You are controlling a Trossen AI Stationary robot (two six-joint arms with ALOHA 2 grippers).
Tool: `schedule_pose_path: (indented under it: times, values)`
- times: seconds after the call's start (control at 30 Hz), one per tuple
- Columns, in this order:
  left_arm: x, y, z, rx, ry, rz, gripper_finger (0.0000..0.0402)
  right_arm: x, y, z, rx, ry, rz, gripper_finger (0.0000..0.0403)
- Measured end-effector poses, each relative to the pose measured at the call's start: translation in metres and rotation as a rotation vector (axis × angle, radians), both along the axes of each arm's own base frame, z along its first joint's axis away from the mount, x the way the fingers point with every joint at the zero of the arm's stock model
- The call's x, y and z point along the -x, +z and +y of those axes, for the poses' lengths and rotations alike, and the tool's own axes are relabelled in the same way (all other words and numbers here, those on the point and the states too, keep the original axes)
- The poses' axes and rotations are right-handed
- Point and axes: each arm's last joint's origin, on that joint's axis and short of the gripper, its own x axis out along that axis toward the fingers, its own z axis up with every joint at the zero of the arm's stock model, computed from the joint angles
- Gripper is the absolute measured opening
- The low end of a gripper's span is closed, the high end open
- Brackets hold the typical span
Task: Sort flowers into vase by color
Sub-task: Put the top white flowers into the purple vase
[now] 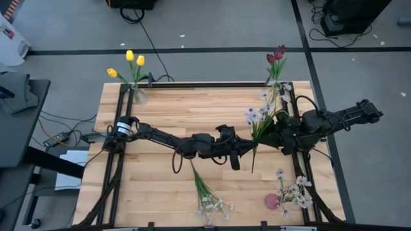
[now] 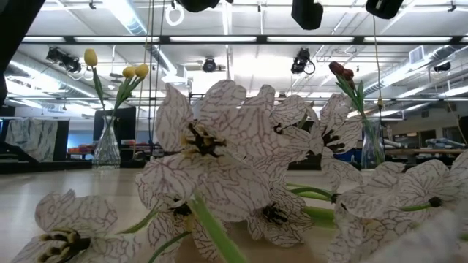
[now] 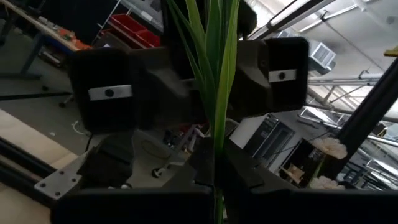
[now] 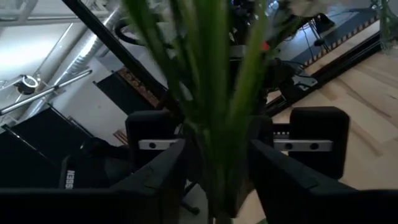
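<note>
So, front edge first: one loose spray (image 1: 207,196) of whitish blossoms lies flat on the table (image 1: 160,109), heads toward the front edge, stem pointing to the middle. In the low view its petals fill most of the picture. A second spray (image 1: 294,191) lies near the front right corner, just beside a small pink disc (image 1: 272,201); can't tell if they touch.

Mid-table, right of centre: both arms meet on one held spray (image 1: 255,120). It is off the boards, blossoms toward the far side, stem end pointing to the front.
- left gripper (image 1: 249,150): reaches in from the left, fingers pinched together on the lower stem. Its wrist view shows the stem running straight up out of the closed fingers.
- right gripper (image 1: 266,136): comes in from the right rail and faces the left one, just beside it. Its fingers are still open around the leafy part of the same stem, higher up toward the blossoms.
- so this spray is clamped at one spot only, by the left gripper.

Far edge:
- far left corner: glass vase (image 2: 107,146) standing upright with three yellow tulips (image 1: 131,61) in it.
- far right corner: second glass vase (image 2: 371,146), upright, holding the dark red tulips (image 1: 276,54). The blossoms of the clamped spray sit near this vase but apart from it.

Whitish sprays: none in a vase.
</note>
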Motion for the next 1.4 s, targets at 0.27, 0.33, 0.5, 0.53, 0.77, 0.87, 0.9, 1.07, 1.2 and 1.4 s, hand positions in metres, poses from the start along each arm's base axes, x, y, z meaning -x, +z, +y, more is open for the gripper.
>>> schedule_pose_path:
  times: [0.27,0.33,0.5,0.53,0.77,0.87,0.9,1.07,1.2,1.4]
  values:
    - [0.0,0.0,0.0,0.002,-0.006,-0.003,0.0016,-0.001,-0.001,0.001,0.002,0.017,0.008,0.0085]
    - [0.0,0.001,-0.001,0.012,-0.048,-0.014,0.0024,0.0,-0.001,0.001,0.006,0.035,0.007,0.0062]
    - [0.0,0.001,-0.001,0.064,-0.127,-0.015,0.0065,0.007,0.0,-0.001,0.026,0.041,0.006,0.0014]
    - [0.0,0.001,0.0,0.067,-0.139,-0.015,0.0076,0.008,0.0,-0.001,0.028,0.041,0.008,0.0011]
    - [-0.004,0.001,0.019,0.152,-0.343,-0.005,0.0164,0.023,0.005,-0.006,0.035,0.026,-0.026,0.0017]
    - [-0.004,0.0,0.031,0.207,-0.562,0.035,0.0193,0.032,0.005,-0.009,0.053,0.011,-0.022,0.0014]
    - [-0.004,0.0,0.035,0.227,-0.63,0.054,0.0199,0.035,0.004,-0.01,0.058,-0.002,-0.018,0.0014]
    - [-0.003,-0.001,0.045,0.274,-0.756,0.096,0.0208,0.05,0.001,-0.015,0.083,-0.033,0.008,0.0013]
    - [-0.005,-0.007,0.051,0.338,-0.792,0.189,0.0208,0.06,-0.001,-0.018,0.092,-0.032,0.017,0.0013]
    - [0.002,-0.029,0.057,0.398,-0.507,0.563,0.0196,0.079,-0.003,-0.023,0.095,-0.029,0.016,0.0012]
